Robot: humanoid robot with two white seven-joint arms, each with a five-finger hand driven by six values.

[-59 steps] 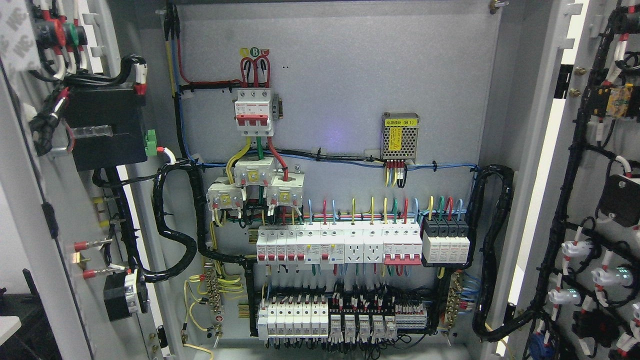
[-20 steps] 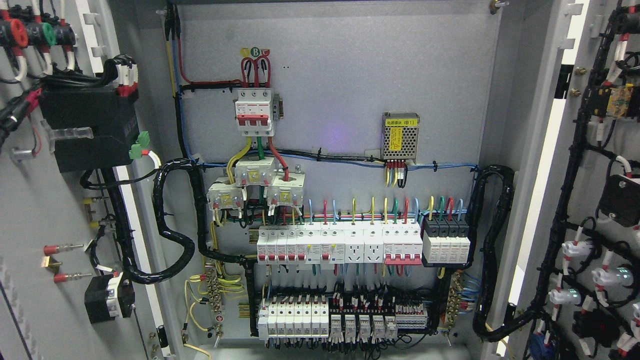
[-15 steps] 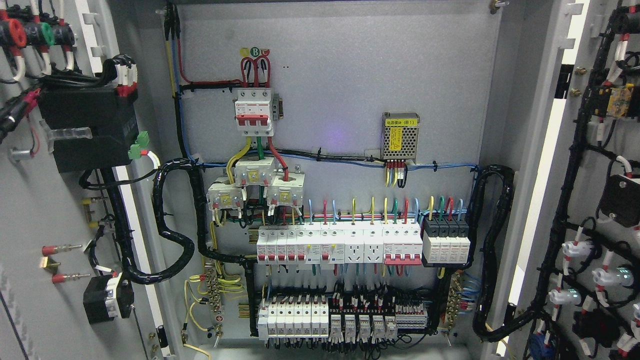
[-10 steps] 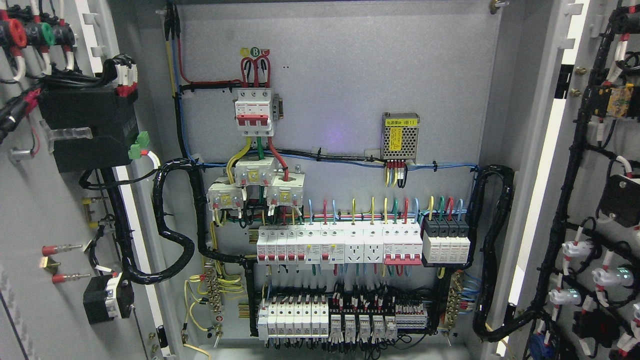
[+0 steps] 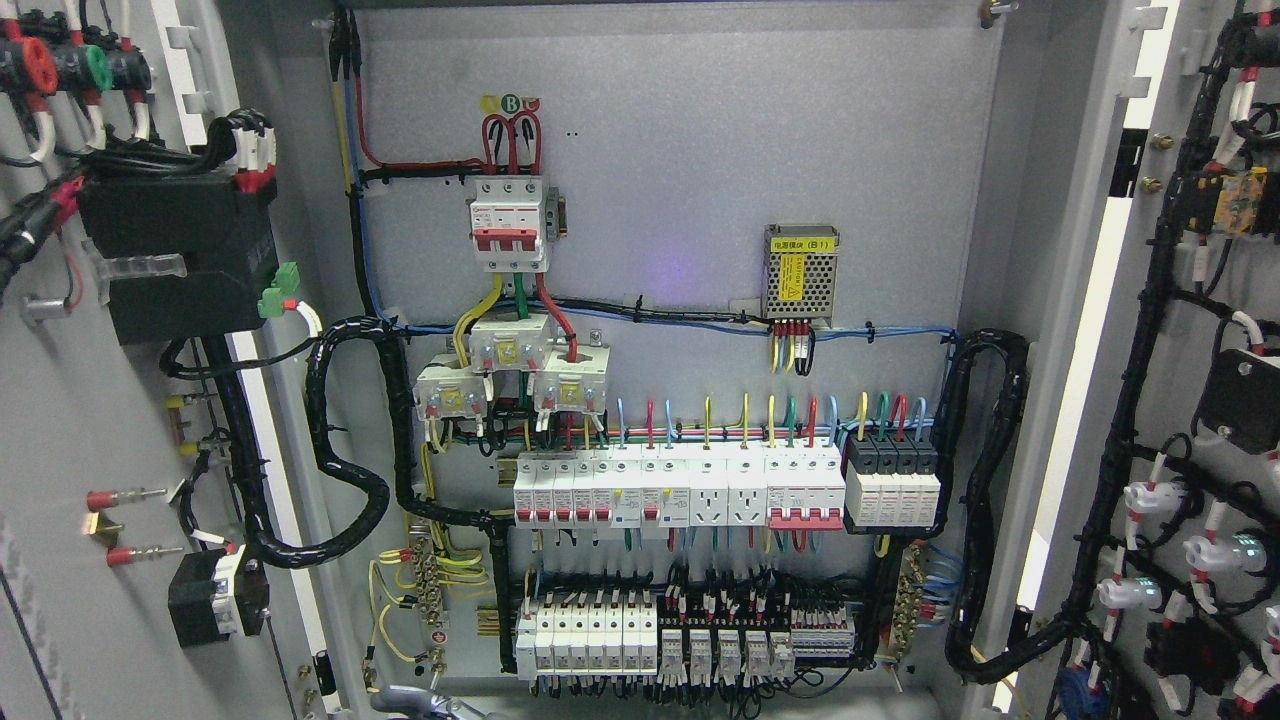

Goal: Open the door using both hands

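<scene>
The left door (image 5: 60, 420) is found swung wider than three seconds ago, and a grey shape (image 5: 420, 702), possibly the right hand, is newly seen at the bottom edge; its fingers' state cannot be told. With the right door (image 5: 1200, 400) also wide, the opening is judged essentially done. A green "B" disc (image 5: 510, 103) and "(B1)" on the power supply (image 5: 800, 272) can be read.
</scene>
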